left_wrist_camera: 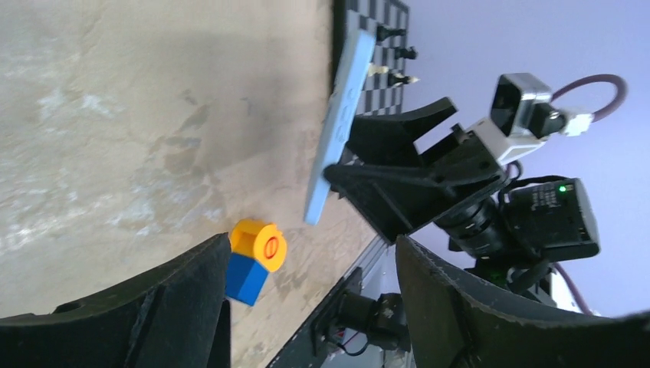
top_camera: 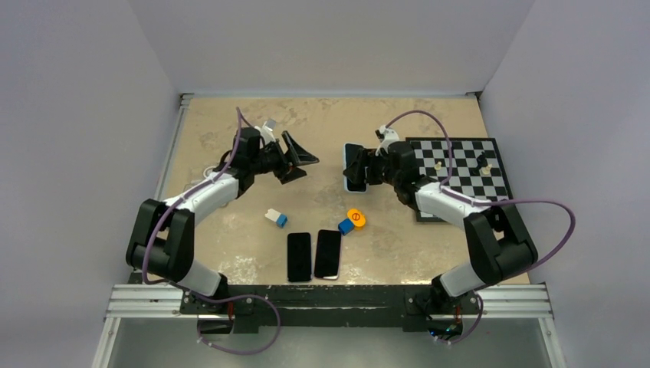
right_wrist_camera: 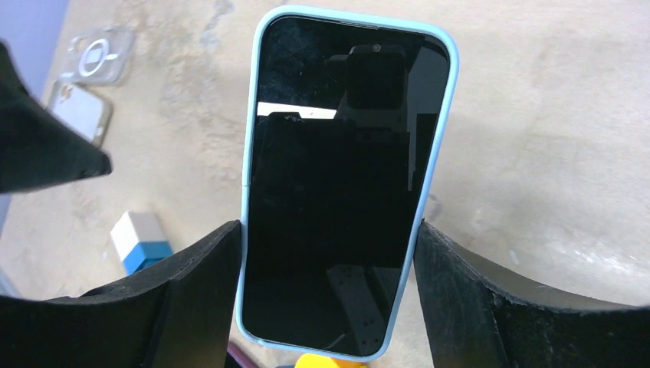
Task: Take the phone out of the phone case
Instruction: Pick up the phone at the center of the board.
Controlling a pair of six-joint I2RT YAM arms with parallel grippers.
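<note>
Below phone case (right_wrist_camera: 352, 13) — orange piece (right_wrist_camera: 329, 360), cropped

The cased phone (top_camera: 354, 169) was just left of the chessboard (top_camera: 460, 172), which lay at the table's (top_camera: 230, 130) far right. Two phones (top_camera: 300, 257) lay side by side at the near centre, with blocks (top_camera: 346, 226) on their far side.

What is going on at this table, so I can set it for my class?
The right claw grips a phone in a light blue case by its long edges, holding it up off the table. The left claw is open and empty, facing it across a gap. The phone has not yet come out of the case.
</note>
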